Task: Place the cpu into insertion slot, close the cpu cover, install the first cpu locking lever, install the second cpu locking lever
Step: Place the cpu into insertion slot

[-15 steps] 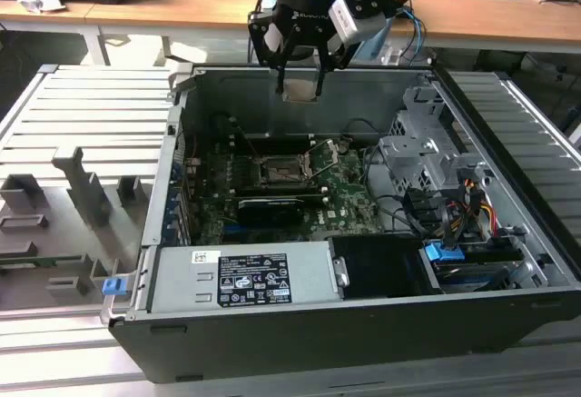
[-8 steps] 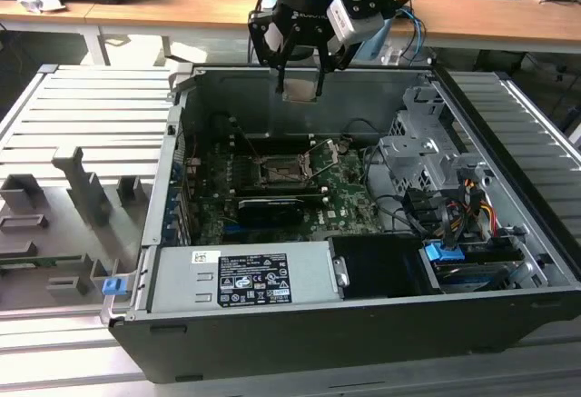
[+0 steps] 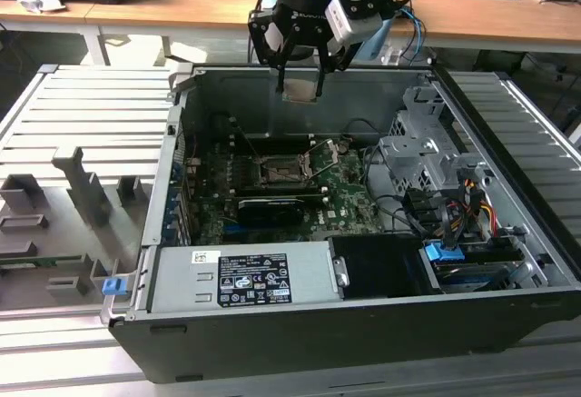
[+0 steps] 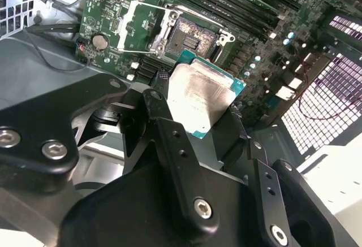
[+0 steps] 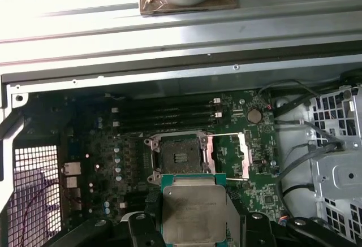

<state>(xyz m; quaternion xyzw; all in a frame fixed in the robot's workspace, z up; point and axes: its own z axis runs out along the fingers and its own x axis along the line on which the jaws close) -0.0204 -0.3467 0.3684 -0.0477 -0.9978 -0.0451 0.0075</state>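
In the exterior view, the gripper [image 3: 300,84] is seen above the open computer case [image 3: 272,324]. Its fingers [image 3: 280,79] are clamped on the cpu [image 3: 300,93], which is held between the fingertips. The insertion slot [image 3: 277,172] lies well below the fingers, on the motherboard [image 3: 345,202].

In the second wrist view, the cpu [image 4: 198,100] is gripped by two opposite edges, its dull metal top left uncovered. Beyond the fingertips the insertion slot [image 4: 192,38] is seen empty. The cpu cover [image 4: 129,21] is swung open, standing up at a slant beside the slot and clear of it.

In the first wrist view, the cpu [image 5: 192,213] is seen between the two fingers [image 5: 141,230], with the insertion slot [image 5: 178,157] just beyond their tips and the cpu cover [image 5: 246,156] off to one side.

The placing is judged barely begun: the chip is well apart from the slot. For this step to be done well, the chip should be kept level and its edges squared to the socket frame. It should be centred over the opening before it is lowered, since contacts could be bent by a tilted or offset entry. A slow descent with a light release is advised.
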